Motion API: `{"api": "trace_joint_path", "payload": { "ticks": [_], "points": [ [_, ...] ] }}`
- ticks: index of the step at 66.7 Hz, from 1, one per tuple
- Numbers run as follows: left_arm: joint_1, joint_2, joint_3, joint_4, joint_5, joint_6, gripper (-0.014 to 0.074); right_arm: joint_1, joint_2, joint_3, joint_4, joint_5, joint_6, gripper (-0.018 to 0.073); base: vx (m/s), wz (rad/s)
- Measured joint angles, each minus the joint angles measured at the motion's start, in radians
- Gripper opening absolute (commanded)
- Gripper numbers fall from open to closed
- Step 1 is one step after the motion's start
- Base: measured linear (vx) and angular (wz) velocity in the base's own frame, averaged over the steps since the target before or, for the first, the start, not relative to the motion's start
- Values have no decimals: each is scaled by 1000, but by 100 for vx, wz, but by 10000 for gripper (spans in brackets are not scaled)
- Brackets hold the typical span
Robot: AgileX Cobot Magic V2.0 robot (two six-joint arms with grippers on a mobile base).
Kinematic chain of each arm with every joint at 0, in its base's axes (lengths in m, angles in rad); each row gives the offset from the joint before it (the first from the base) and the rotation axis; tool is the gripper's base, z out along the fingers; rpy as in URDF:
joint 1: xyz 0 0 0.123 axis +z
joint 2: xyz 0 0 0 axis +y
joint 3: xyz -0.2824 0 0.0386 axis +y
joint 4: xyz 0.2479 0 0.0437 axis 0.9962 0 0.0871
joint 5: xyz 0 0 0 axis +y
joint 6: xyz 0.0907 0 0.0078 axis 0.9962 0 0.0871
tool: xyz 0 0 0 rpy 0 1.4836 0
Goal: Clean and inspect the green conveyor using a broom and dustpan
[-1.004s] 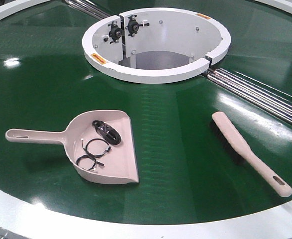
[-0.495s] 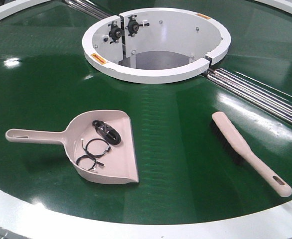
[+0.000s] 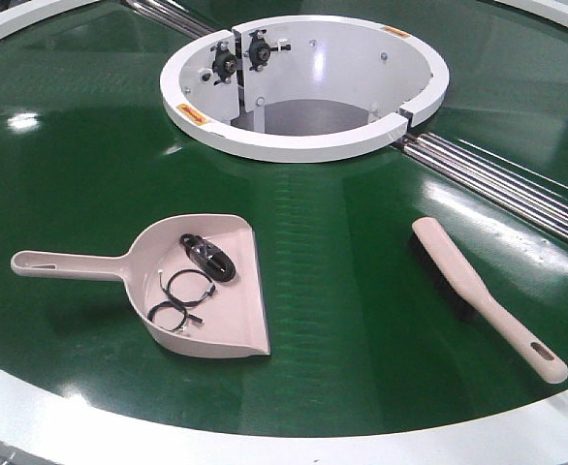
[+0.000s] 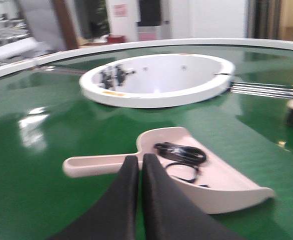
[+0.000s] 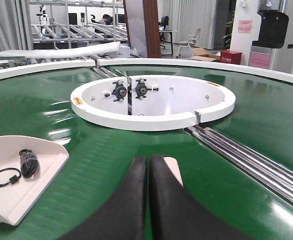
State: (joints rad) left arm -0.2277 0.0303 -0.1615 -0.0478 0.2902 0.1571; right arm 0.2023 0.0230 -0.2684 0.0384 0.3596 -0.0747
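1. the green conveyor (image 3: 362, 291) is lying flat and glossy under everything, its white outer rim running along the near edge and its white central ring (image 3: 303, 82) sitting farther back.
2. the dustpan (image 3: 202, 291) is resting on the belt at the near left, its long handle pointing left and its flat lip facing right.
3. it is holding a bundled black cable (image 3: 206, 257) and two black wire loops (image 3: 179, 298).
4. the broom (image 3: 483, 295) is lying on the belt at the near right, well apart from the pan, its slotted handle end pointing toward the near right rim and its black bristles showing along the left side.
5. chrome rails (image 3: 507, 184) are running from the ring toward the right edge, beyond the brush.
6. my left gripper (image 4: 140, 162) is hovering with both black fingers pressed together, holding nothing, well short of the pan on the near side.
7. my right gripper (image 5: 148, 165) is likewise hanging with fingers together and gripping nothing, the pale head of the brush peeking out just beyond the tips.
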Motion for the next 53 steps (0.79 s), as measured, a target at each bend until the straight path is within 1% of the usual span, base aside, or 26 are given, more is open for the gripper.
{"api": "trace_joint_path", "payload": {
  "ticks": [2, 4, 7, 10, 16, 27, 53],
  "points": [
    [7, 0, 23, 55, -31, -66, -8, 0, 0, 0, 0, 0, 0, -8, 0, 0],
    [14, 0, 47, 89, -65, -116, -8, 0, 0, 0, 0, 0, 0, -8, 0, 0],
    [29, 0, 84, 123, -110, -157, -8, 0, 0, 0, 0, 0, 0, -8, 0, 0],
    [44, -1, 130, 139, -160, -173, -8, 0, 0, 0, 0, 0, 0, -8, 0, 0],
    [80, -27, 183, 133, -212, -176, -8, 0, 0, 0, 0, 0, 0, -8, 0, 0],
    [130, -42, 186, 114, -216, -172, -8, 0, 0, 0, 0, 0, 0, -8, 0, 0],
    [133, -43, 190, 107, -213, -175, -8, 0, 0, 0, 0, 0, 0, -8, 0, 0]
  ]
}}
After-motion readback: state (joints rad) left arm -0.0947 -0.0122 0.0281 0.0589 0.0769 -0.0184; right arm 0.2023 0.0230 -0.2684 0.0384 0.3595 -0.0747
